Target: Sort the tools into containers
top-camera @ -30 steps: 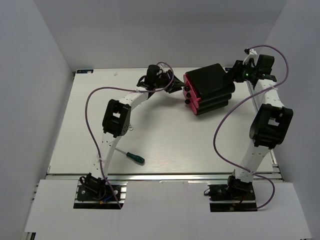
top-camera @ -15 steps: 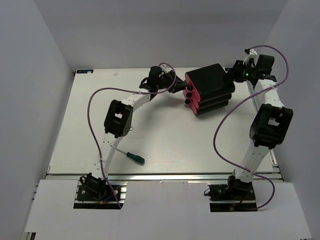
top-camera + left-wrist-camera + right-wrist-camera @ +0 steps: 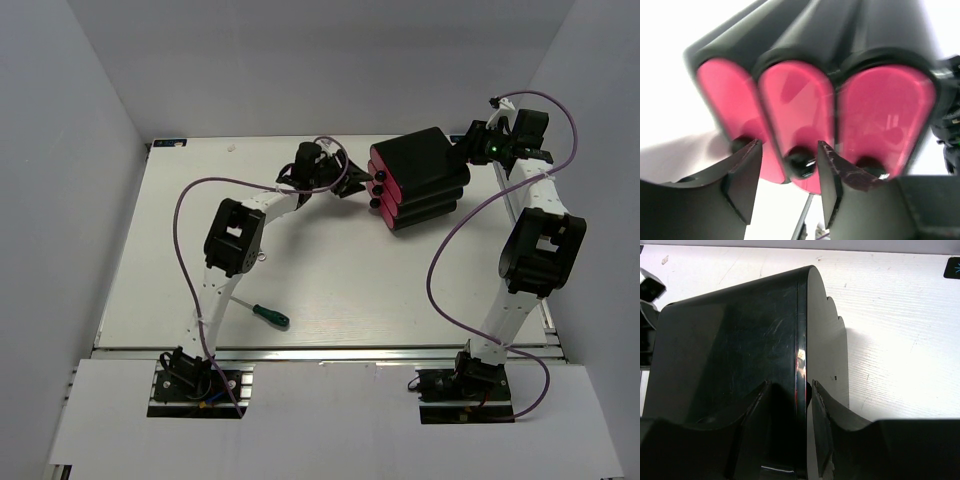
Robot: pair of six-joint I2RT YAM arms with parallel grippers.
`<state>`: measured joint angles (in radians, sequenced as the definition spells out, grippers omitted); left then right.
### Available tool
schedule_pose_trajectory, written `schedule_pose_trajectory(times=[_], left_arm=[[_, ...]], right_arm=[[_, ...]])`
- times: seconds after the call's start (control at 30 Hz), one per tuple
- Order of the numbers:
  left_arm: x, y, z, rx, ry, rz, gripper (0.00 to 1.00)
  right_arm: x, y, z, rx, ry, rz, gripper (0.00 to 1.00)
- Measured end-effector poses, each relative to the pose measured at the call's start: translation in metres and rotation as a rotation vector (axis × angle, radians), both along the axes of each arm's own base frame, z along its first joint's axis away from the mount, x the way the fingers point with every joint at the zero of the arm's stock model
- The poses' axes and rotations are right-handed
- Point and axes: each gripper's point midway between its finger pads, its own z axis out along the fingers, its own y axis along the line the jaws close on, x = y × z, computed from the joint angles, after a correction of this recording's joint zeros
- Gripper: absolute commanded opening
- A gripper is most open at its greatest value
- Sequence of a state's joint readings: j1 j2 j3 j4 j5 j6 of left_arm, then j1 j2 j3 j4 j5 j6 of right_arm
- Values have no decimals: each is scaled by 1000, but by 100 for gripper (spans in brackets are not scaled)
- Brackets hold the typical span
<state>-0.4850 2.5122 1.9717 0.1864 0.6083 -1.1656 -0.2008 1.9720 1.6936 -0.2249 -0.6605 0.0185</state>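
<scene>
Three views, one shared cabinet (image 3: pixel 425 180).
From above, behind the arm bases (image 3: pixel 190 380), we see it far off; left wrist faces its pink drawer fronts (image 3: pixel 795 110) close up, right wrist its black rear, equally near.

A black cabinet (image 3: pixel 425 170) stands askew near the far right corner of the bench (image 3: pixel 340 270), its three stacked pink-red drawers (image 3: pixel 797 110) all pushed in, round black knobs (image 3: pixel 799 162) facing left, while a green-handled screwdriver (image 3: pixel 262 313) lies flat by the near edge, left of centre.
</scene>
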Motion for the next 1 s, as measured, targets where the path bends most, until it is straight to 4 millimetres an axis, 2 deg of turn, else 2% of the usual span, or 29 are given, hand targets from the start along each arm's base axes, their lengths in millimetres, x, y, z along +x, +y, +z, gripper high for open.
schedule_pose_trajectory(times=[0.13,0.23,0.37,0.53,0.83,1.0], left_arm=[[-9,15,-23,47,62,30,60],[-13,23,-27,60,76,38,61],[-11,25,-20,45,52,35,66],[-13,22,-14,29,40,12,67],[-18,-2,17,-15,-20,-41,65],[-21,-8,13,-18,-7,-54,63]], right_arm=[[0,0,0,0,0,0,43],[0,0,0,0,0,0,43],[0,0,0,0,0,0,43],[0,0,0,0,1,0,43],[0,0,0,0,1,-1,43],[0,1,0,1,3,1,43]])
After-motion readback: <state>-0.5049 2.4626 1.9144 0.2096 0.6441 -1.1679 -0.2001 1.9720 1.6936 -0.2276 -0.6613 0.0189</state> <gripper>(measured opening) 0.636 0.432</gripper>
